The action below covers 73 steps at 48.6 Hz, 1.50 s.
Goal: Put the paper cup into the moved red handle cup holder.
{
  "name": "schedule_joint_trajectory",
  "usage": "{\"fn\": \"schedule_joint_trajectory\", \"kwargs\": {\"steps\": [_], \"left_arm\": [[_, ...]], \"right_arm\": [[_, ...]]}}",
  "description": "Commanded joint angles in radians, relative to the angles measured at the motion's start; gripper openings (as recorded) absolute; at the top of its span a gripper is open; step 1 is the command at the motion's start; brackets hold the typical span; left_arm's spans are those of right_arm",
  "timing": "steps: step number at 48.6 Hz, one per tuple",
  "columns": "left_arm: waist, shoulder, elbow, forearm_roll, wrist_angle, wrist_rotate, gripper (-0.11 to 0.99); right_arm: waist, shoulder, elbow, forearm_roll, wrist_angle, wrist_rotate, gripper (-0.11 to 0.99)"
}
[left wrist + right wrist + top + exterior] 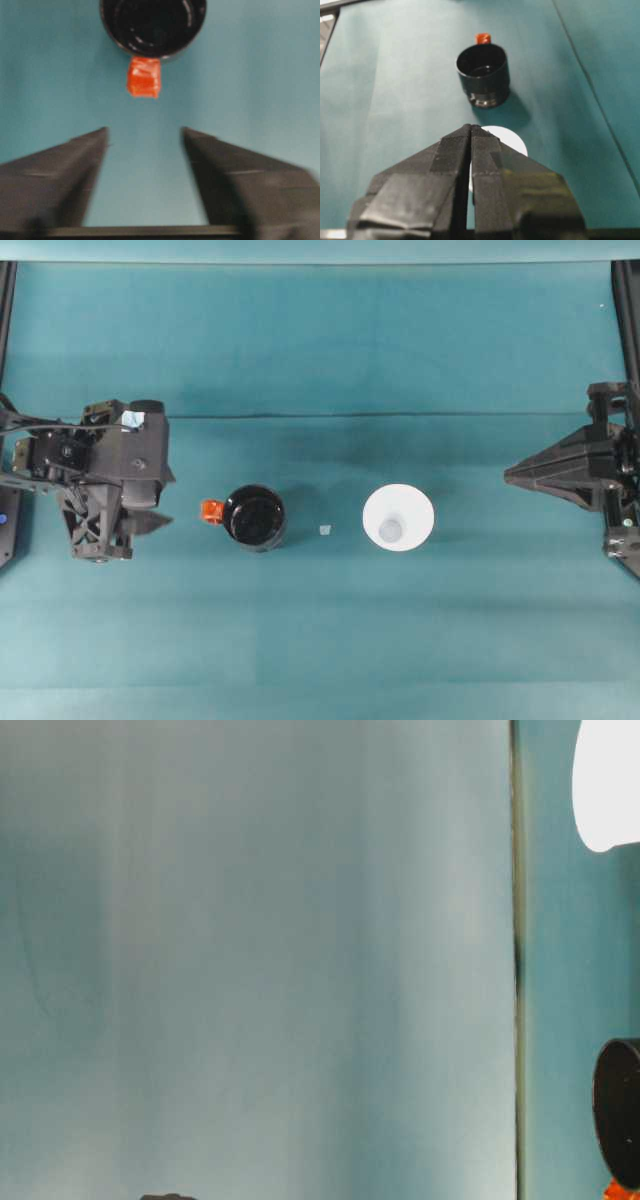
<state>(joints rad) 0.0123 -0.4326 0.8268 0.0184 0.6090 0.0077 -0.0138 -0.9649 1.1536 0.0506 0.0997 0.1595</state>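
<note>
The red handle cup holder [255, 517] is a glossy black cylinder standing upright left of centre, its orange-red handle [211, 510] pointing left. The white paper cup [398, 518] stands upright to its right, well apart from it. My left gripper [167, 500] is open just left of the handle with nothing in it. In the left wrist view its fingers [75, 165] flank bare cloth short of the handle [144, 77] and holder [152, 25]. My right gripper [510, 475] is shut and empty at the far right. Its fingertips [471, 129] partly hide the paper cup [512, 141], with the holder [483, 75] beyond.
A teal cloth [320, 640] covers the table, with a fold line running across it behind the objects. A tiny pale scrap [324, 530] lies between holder and cup. The table-level view shows the cup [610, 780] and the holder [620, 1125] at the frame's edge.
</note>
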Motion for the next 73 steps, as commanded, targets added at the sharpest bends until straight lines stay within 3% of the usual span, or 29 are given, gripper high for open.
{"fn": "schedule_joint_trajectory", "kwargs": {"steps": [1,4,16,34,53,73], "left_arm": [[0.0,0.003,-0.026,0.003,0.002,0.002,0.9],[0.0,0.011,-0.034,0.003,0.0,0.003,0.97],[0.012,0.114,-0.08,0.003,-0.005,0.008,0.97],[0.018,0.31,-0.146,0.003,-0.029,0.084,0.97],[0.034,0.38,-0.103,0.003,-0.132,0.086,0.96],[0.037,0.39,-0.089,0.003,-0.16,0.086,0.94]], "right_arm": [[-0.002,0.006,-0.023,0.002,-0.005,0.008,-0.1],[-0.002,0.006,-0.023,0.0,-0.003,0.008,-0.1],[-0.003,0.008,-0.023,0.0,-0.003,0.008,-0.1],[-0.002,0.009,-0.021,0.002,-0.003,0.008,-0.1],[-0.003,0.006,-0.021,0.002,0.041,0.008,-0.1],[-0.003,0.006,-0.021,0.002,0.041,0.008,-0.1]]}}
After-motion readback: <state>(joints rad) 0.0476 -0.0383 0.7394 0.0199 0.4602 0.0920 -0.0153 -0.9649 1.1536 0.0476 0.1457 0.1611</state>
